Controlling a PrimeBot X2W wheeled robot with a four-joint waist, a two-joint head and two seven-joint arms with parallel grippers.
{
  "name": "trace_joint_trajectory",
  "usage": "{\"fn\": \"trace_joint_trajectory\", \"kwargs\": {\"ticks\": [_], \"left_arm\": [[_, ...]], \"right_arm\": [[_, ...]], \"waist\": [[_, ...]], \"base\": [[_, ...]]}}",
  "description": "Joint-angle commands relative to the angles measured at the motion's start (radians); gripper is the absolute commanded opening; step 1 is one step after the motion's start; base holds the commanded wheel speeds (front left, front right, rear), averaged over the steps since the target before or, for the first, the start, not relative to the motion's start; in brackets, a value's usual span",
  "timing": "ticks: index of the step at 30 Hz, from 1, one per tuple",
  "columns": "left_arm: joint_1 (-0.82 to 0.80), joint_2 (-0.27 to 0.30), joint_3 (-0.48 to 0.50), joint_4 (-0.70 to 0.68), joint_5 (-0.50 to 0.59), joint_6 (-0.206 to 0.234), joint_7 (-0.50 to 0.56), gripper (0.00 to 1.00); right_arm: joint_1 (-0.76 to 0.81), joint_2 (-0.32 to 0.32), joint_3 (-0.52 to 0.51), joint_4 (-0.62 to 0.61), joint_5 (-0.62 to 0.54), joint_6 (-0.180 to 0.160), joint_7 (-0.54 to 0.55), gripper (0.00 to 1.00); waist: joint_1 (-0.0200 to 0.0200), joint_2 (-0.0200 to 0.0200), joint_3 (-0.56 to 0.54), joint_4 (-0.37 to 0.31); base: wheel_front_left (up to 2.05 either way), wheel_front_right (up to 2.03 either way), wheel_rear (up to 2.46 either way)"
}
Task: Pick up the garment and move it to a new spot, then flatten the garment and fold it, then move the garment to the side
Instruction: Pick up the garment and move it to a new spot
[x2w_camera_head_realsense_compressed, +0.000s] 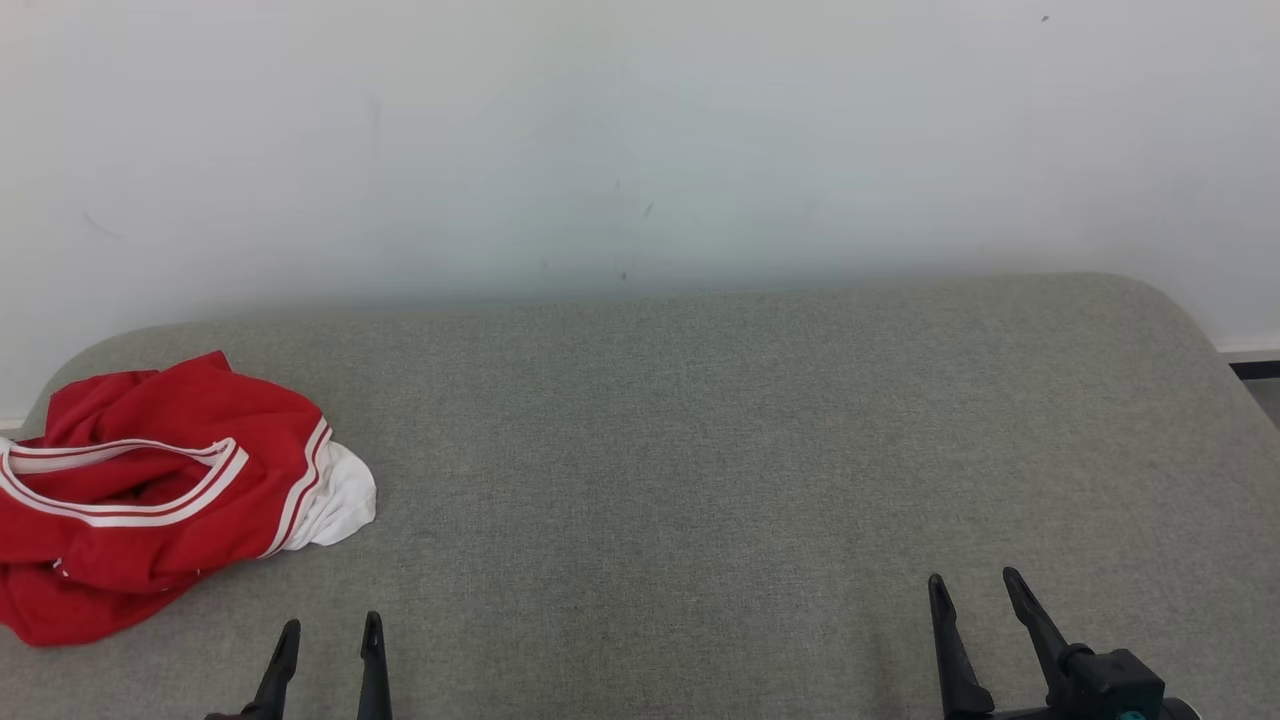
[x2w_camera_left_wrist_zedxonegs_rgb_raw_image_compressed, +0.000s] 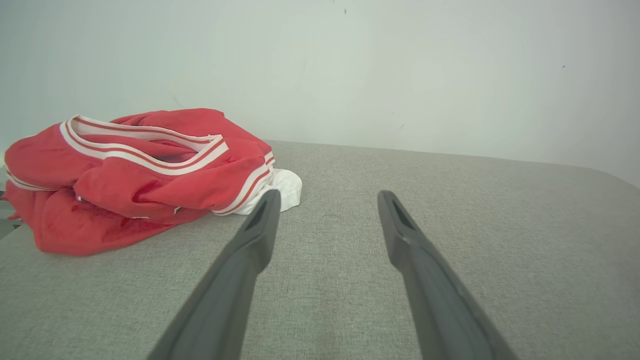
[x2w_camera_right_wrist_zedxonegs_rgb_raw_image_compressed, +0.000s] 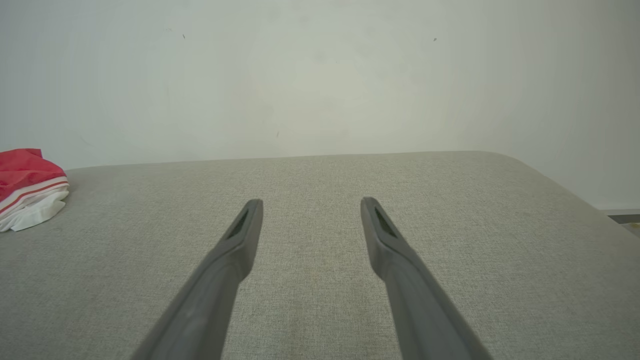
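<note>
A crumpled red jersey (x2w_camera_head_realsense_compressed: 150, 500) with white striped trim lies heaped at the left edge of the frame on the grey fabric-covered counter (x2w_camera_head_realsense_compressed: 700, 450). The left tool (x2w_camera_head_realsense_compressed: 332, 628), bottom left and near the jersey, stands spread and empty. The right tool (x2w_camera_head_realsense_compressed: 972, 578), lower right and well apart from the jersey, is likewise spread wide, holding nothing.

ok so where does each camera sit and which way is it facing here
head view: on the robot's head, looking forward and down at the grey cushion and white wall; left tool lower left, right tool lower right, both open.
left wrist view: on the left wrist, looking along its own two fingers over the cushion; red garment just left of them.
right wrist view: on the right wrist, looking along its own fingers toward the wall.
shared: all three catch the garment at the cushion's left end.
</note>
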Motion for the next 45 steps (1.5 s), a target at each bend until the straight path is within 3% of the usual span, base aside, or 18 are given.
{"fn": "trace_joint_trajectory", "kwargs": {"ticks": [1, 5, 10, 23, 32, 45], "left_arm": [[0.012, 0.000, 0.002, 0.001, -0.005, -0.001, -0.001, 1.00], [0.017, 0.000, 0.003, 0.001, -0.013, 0.009, -0.001, 1.00], [0.019, 0.000, 0.005, -0.006, -0.009, 0.014, -0.001, 1.00], [0.045, 0.010, 0.043, -0.028, 0.010, 0.000, -0.001, 1.00], [0.058, 0.023, 0.069, -0.033, 0.014, -0.002, -0.001, 1.00], [0.080, 0.018, 0.109, -0.077, 0.001, 0.013, -0.001, 1.00]], "right_arm": [[0.010, -0.003, 0.001, 0.001, -0.005, 0.003, -0.005, 1.00], [0.013, -0.003, 0.005, 0.000, -0.004, 0.003, -0.005, 1.00], [0.016, -0.003, -0.004, -0.001, -0.006, 0.003, -0.005, 1.00], [0.027, -0.003, 0.012, 0.009, 0.046, 0.003, -0.012, 1.00], [0.006, -0.003, 0.027, 0.021, 0.063, 0.003, -0.013, 1.00], [-0.029, -0.003, 0.061, 0.028, 0.055, 0.003, -0.013, 1.00]], "waist": [[0.0000, 0.0000, 0.000, 0.001], [0.0000, 0.0000, -0.001, 0.009], [0.0000, 0.0000, -0.005, 0.065], [0.0000, 0.0000, -0.023, 0.319], [0.0000, 0.0000, -0.029, 0.449], [0.0000, 0.0000, -0.001, 0.483]], "base": [[0.00, 0.00, 0.00], [0.00, 0.00, 0.00], [0.00, 0.00, 0.00], [0.00, 0.00, 0.00], [0.00, 0.00, 0.00], [0.00, 0.00, 0.00]]}}
